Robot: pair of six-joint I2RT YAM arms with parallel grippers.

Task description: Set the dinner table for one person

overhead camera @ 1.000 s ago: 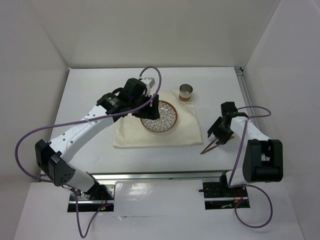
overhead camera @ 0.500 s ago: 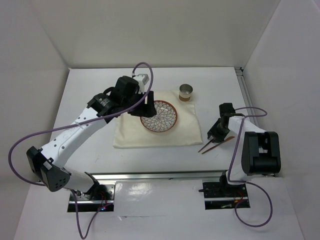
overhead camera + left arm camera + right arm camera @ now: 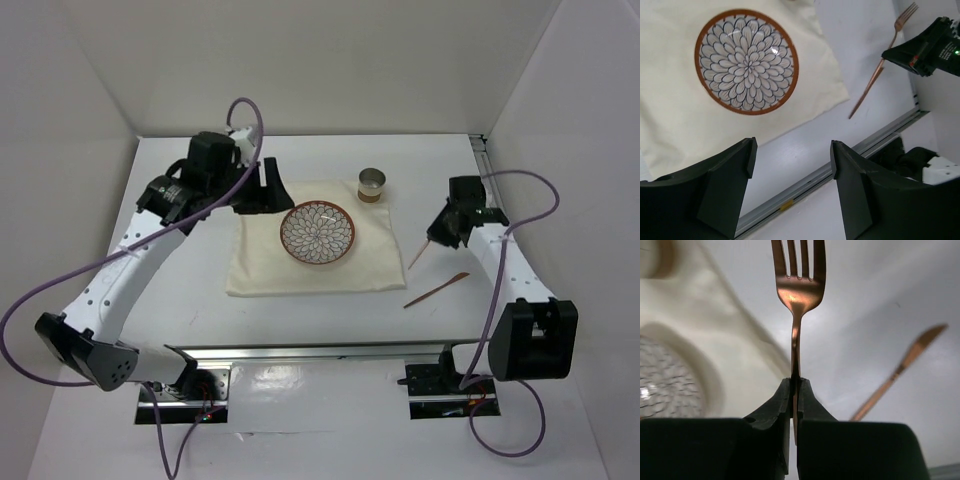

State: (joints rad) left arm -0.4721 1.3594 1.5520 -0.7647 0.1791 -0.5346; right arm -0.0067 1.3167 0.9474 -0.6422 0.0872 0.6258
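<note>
Dinner table (image 3: 330, 322) beneath right tool (image 3: 794, 386), fork (image 3: 799, 294) pinched, apparently off surface

White table (image 3: 330, 315), seen from above, with a metal rail (image 3: 492, 195) along its right edge. A cream cloth (image 3: 300, 275) lies flat at its centre. A copper knife (image 3: 437, 290) lies on the bare top just right of the cloth's near right corner, angled, not touching it. A small cup (image 3: 372, 184) stands at the cloth's far right corner; whether on cloth or tabletop cannot be told.
</note>
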